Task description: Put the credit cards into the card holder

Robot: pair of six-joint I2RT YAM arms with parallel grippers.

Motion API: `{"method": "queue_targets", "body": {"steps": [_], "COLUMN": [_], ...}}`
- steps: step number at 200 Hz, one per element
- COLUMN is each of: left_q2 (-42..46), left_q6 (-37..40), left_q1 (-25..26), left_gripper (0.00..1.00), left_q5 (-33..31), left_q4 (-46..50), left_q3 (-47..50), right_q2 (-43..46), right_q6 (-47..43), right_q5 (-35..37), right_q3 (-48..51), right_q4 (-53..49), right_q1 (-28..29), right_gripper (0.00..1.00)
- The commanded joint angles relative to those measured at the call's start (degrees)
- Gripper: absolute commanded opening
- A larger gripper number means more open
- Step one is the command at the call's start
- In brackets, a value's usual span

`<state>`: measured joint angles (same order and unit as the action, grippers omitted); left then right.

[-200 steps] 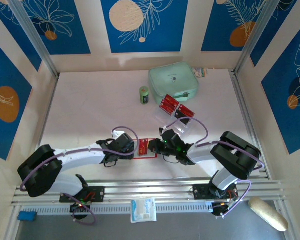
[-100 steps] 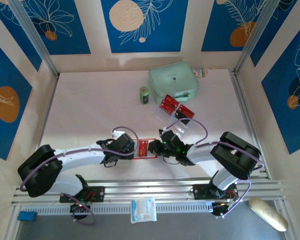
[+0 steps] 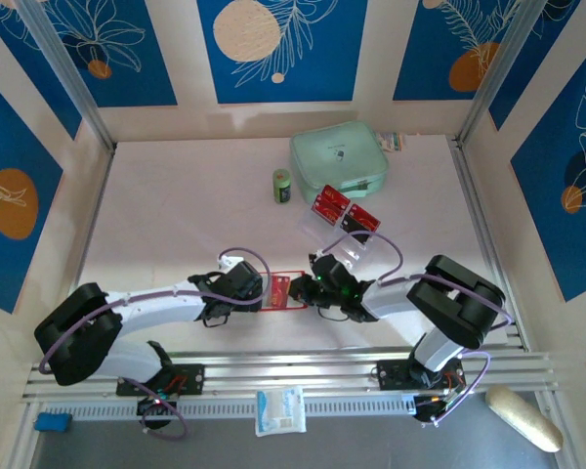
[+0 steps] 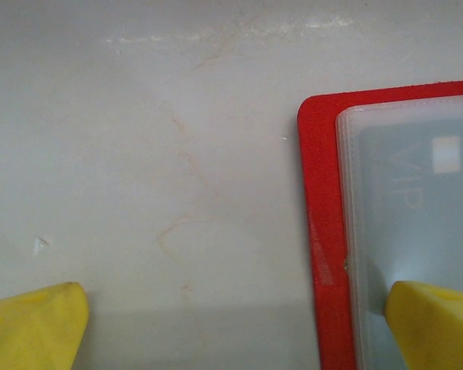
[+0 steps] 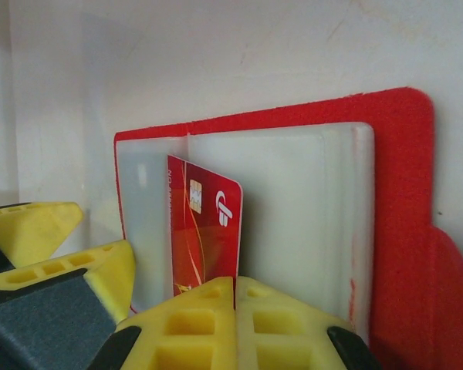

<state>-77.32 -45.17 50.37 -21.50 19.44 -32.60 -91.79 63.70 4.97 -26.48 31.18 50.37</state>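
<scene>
The card holder [image 3: 285, 291] lies open near the surface's [image 3: 176, 215] 6 o'clock edge — open room toward 12 o'clock. Left jaws, at its 9 o'clock, gape wide; right jaws, at 3 o'clock, pinch a red card [image 5: 204, 231] against its pocket.

Card holder [image 5: 401, 154] matt felt; pockets [image 5: 293, 200] frosted plast.; credit card [image 5: 204, 231] glossy.

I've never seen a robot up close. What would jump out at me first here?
The left gripper and right gripper meet at the near middle of the table, over an open red card holder. The right gripper pinches a red credit card right at the holder's pale pockets. Farther back sits a mint-green zip pouch.
</scene>
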Motion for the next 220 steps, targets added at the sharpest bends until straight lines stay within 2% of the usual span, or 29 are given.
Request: {"method": "queue_targets", "body": {"steps": [1, 42, 67, 97, 112, 145, 188, 220], "left_q2": [-0.7, -0.6, -0.5, 1.2, 3.0, 6.6, 5.9, 3.8], "left_q6": [-0.3, -0.2, 0.0, 0.0, 0.0, -0.7, -0.6, 0.1], "left_q1": [-0.4, -0.4, -0.4, -0.4, -0.6, -2.7, -5.8, -6.6], "left_gripper": [1.00, 1.00, 1.00, 1.00, 1.00, 1.00, 1.00, 1.00], "left_q5": [0.0, -0.1, 0.0, -0.3, -1.1, -1.2, 0.5, 1.4], "left_q4": [2.9, 2.8, 2.7, 3.9, 4.8, 5.9, 5.5, 4.3], "left_q3": [2.0, 1.7, 1.4, 0.4, 0.0, 0.7, 1.7, 1.7], "right_q2": [-2.0, -5.2, -6.8, -5.0, -1.9, 2.6, 0.2, -3.1], "right_q6": [-0.4, -0.9, -2.6, -5.9, -7.7, -12.6, -17.1, -18.6], "right_q5": [-3.0, -6.1, -9.1, -10.6, -9.8, -7.6, -7.1, -6.7], "right_q3": [-2.3, -5.2, -8.4, -11.0, -11.1, -13.9, -19.7, -23.5], "right_q4": [-2.6, -3.8, -7.9, -14.9, -18.6, -29.3, -35.6, -37.2], "right_q1": [-0.1, -0.2, -0.4, -0.8, -1.5, -2.5, -1.5, -0.5], "right_gripper": [0.00, 0.00, 0.00, 0.29, 0.34, 0.33, 0.13, 0.08]}}
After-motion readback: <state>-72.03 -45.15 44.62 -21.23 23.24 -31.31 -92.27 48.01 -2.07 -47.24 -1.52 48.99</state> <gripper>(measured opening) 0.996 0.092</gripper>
